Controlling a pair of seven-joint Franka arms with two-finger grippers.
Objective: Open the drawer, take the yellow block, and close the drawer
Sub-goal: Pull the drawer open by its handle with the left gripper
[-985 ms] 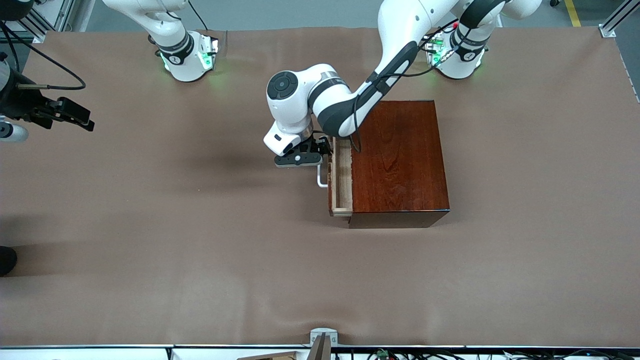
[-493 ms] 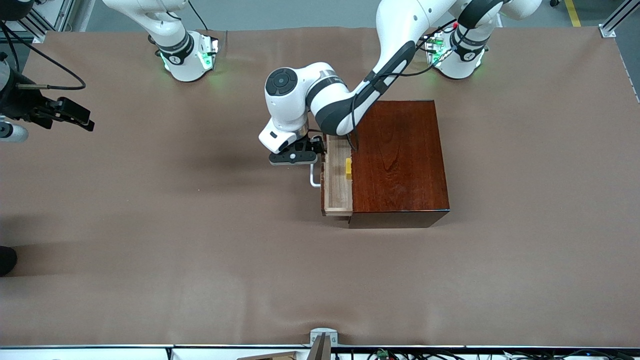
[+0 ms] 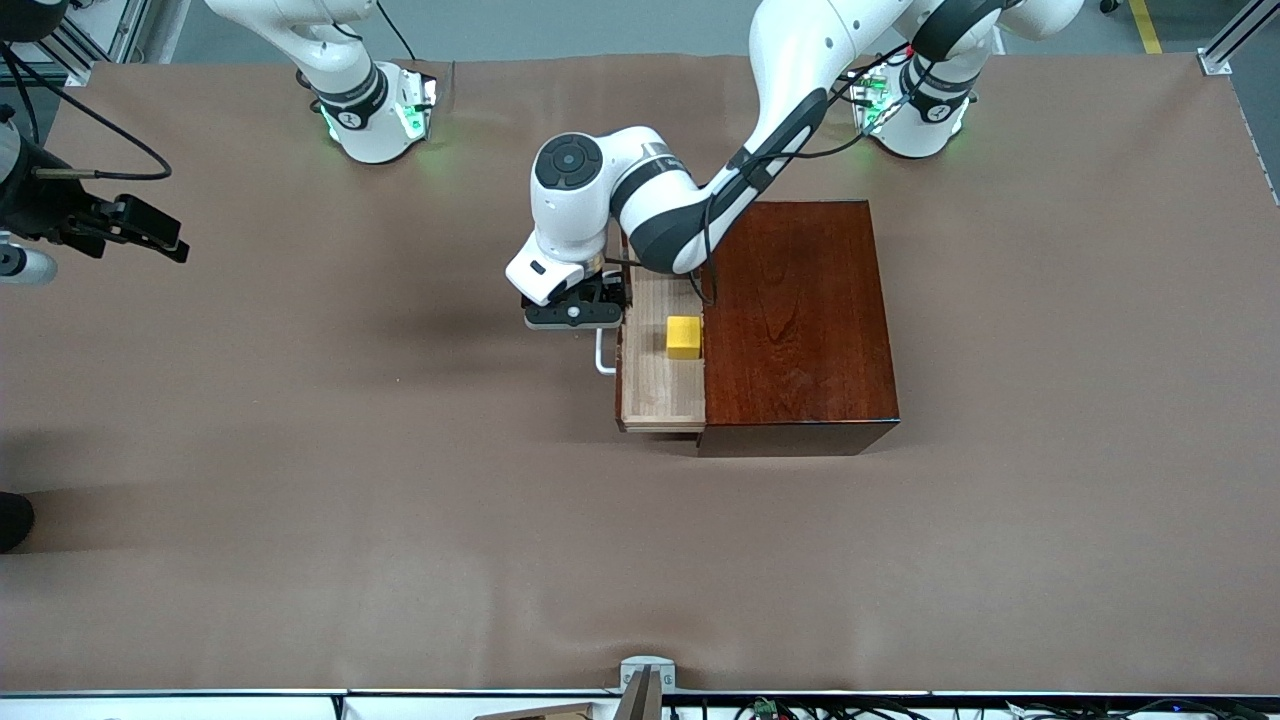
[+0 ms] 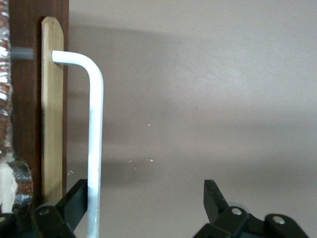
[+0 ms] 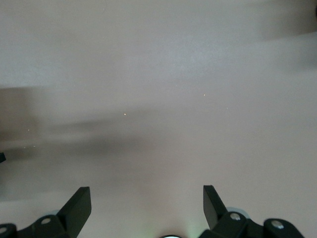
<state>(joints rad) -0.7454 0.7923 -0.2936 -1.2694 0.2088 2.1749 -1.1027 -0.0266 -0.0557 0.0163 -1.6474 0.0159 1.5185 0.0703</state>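
The pale wooden drawer (image 3: 660,395) stands partly pulled out of the glossy reddish-brown box (image 3: 800,320), toward the right arm's end of the table. The yellow block (image 3: 684,337) sits in the drawer close to the box's edge. My left gripper (image 3: 575,318) is open around the white bar handle (image 3: 603,358). In the left wrist view the handle (image 4: 95,148) runs between the open fingers (image 4: 74,203), touching one of them, beside the drawer front (image 4: 51,109). My right gripper (image 3: 150,235) is open and empty (image 5: 146,203), waiting above the table at its own end.
The brown table cover (image 3: 400,500) spreads around the box. The two arm bases (image 3: 375,115) stand along the table's edge farthest from the front camera. A small metal bracket (image 3: 645,680) sits at the nearest edge.
The left gripper has moved toward the right arm's end, drawing the drawer farther out by its handle. The yellow block has come into full view. The right arm has not moved.
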